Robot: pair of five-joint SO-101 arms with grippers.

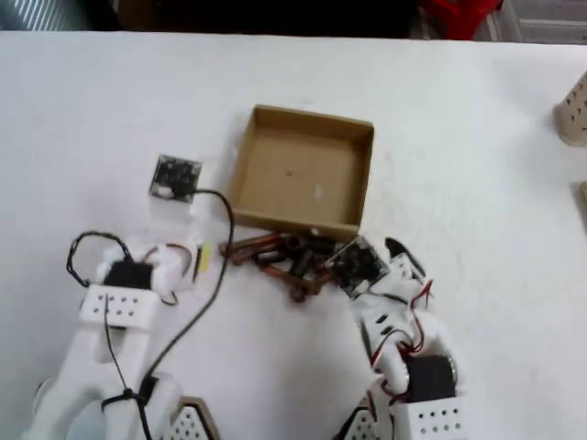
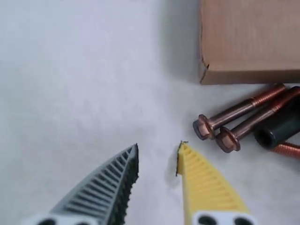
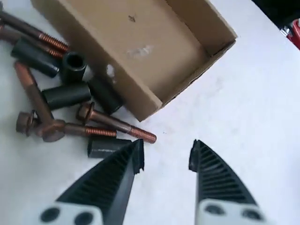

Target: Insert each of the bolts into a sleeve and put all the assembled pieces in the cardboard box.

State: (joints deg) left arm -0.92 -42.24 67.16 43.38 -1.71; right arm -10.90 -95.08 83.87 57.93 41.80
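The left end effector (image 2: 158, 152) is released and empty, its grey and yellow fingers spread over the bare counter (image 2: 70, 70). The right end effector (image 3: 166, 152) is also released, dark fingers parted, with nothing between them. It is just beside the nearest sleeve (image 3: 105, 146).

Beyond them, the bolts (image 3: 117, 124) and the other sleeves lie jumbled together on the counter, close against the outer wall of the cardboard box (image 3: 117, 84) and between the two arms. No bolt appears to be seated in a sleeve, and the floor of the box looks bare.

The bolts look like copper-coloured metal, so they are probably stiff, dense for their size and slick along the smooth shank. Being round, they are likely to roll or pivot if pinched off-centre. A grip across the shank near the flanged head should leave the threaded tip free for insertion.

The sleeves are short, dark, hard-looking cylinders that would also roll. A hold across the middle of the barrel would keep the bore clear. The box seems light and could slide if nudged.
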